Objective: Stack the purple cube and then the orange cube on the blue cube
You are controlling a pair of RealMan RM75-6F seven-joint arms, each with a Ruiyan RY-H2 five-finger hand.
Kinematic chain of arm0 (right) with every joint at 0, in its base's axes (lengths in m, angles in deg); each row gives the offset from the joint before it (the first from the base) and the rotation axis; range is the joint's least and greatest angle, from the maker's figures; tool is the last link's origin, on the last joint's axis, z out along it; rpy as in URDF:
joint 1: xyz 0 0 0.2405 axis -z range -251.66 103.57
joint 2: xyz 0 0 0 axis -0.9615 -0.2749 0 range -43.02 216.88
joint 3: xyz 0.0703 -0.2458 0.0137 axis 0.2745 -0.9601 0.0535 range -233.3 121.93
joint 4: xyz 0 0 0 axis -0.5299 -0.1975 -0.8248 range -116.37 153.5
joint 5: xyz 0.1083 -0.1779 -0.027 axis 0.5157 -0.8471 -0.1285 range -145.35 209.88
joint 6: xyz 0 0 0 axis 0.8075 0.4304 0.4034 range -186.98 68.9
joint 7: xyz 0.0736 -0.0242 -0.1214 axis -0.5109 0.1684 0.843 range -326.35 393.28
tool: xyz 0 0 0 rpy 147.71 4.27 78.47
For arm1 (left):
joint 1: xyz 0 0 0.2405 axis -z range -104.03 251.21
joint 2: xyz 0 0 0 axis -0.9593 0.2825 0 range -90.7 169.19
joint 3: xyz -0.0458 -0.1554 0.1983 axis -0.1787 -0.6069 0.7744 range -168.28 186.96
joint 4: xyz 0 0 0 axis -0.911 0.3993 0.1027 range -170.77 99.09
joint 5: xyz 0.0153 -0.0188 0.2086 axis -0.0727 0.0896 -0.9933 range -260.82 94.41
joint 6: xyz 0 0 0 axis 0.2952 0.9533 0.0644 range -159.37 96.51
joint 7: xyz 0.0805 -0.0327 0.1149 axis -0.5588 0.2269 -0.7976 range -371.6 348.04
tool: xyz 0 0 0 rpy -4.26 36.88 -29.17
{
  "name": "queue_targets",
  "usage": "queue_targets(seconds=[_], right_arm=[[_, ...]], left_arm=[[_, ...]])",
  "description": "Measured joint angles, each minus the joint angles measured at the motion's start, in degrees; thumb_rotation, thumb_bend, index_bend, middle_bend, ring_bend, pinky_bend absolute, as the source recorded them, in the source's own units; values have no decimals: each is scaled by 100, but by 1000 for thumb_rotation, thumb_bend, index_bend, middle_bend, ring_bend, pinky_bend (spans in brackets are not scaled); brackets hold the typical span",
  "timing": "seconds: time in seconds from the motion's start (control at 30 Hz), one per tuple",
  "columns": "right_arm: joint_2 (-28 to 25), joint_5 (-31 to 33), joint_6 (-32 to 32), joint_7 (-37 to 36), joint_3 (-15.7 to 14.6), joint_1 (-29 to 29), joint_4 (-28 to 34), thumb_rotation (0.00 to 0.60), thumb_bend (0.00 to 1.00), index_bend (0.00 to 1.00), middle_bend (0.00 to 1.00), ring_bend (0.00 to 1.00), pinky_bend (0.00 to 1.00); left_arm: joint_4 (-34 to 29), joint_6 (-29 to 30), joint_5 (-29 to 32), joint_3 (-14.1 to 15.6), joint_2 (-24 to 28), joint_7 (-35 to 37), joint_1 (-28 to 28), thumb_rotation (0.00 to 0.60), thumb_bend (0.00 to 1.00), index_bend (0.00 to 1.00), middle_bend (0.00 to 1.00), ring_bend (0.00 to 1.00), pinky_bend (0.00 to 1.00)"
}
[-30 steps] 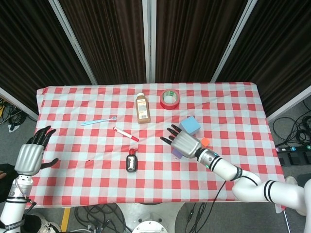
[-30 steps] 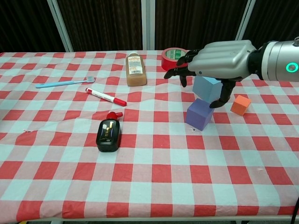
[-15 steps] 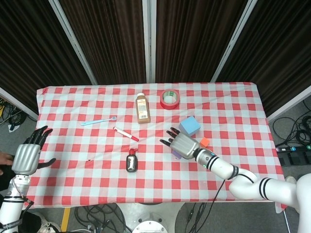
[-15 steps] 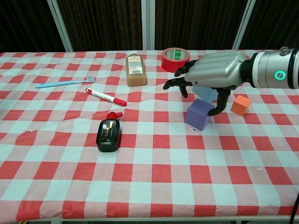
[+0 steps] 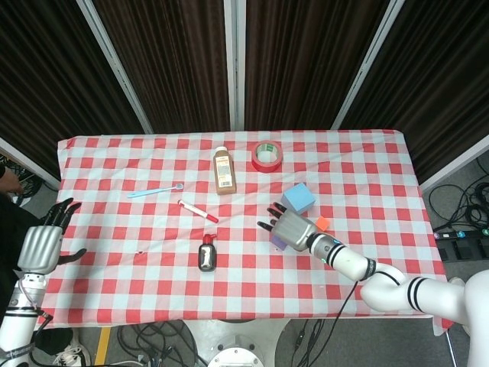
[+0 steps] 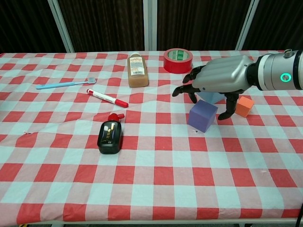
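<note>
The right hand (image 6: 218,82) hangs low over the purple cube (image 6: 202,116), palm down, its fingers spread apart and reaching toward the far left, its thumb pointing down at the cube's right edge; whether any part touches the cube I cannot tell, and it holds nothing; in the head view the same hand (image 5: 290,228) covers most of that cube (image 5: 278,241). The purple cube sits on the table (image 6: 156,189); the blue cube (image 5: 299,199) lies just behind it, largely hidden by the hand in the chest view; the orange cube (image 6: 244,106) stands just to the right of the purple one, also on the cloth; none is stacked yet. The left hand (image 5: 40,246) is at the table's left edge, well apart from the cubes, fingers wide and holding nothing. Further off lie a red roll of tape (image 6: 178,60), a brown bottle (image 6: 137,71), a blue toothbrush (image 6: 65,84), a red-capped marker (image 6: 107,98) and a small black bottle (image 6: 110,135) on its side.
</note>
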Motion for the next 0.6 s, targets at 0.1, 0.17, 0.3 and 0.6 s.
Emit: queue_targets(seconds=[0.1,0.17,0.3,0.6], right_arm=[[76,41,-31,-13,-9,-29,-83,600,128,0,295,0,0],[131,66,-42,-30,-6,-46,-144,600,143,0,313,7,0],[253,70,23,-38,-3,-53,-269,600,173,0,381,55,0],[397,40,193,-118,36,-53,-395,600,185,0,462,114,0]], left_arm=[[29,-17,7,6,0,36,-6,600,86,193,195,134,322],[50,-23,8,13,0,58,-13,600,86,193,195,134,322],[85,-18,2,22,7,110,-30,600,86,193,195,134,322],[139,6,-20,55,60,226,-87,600,86,192,194,134,322]])
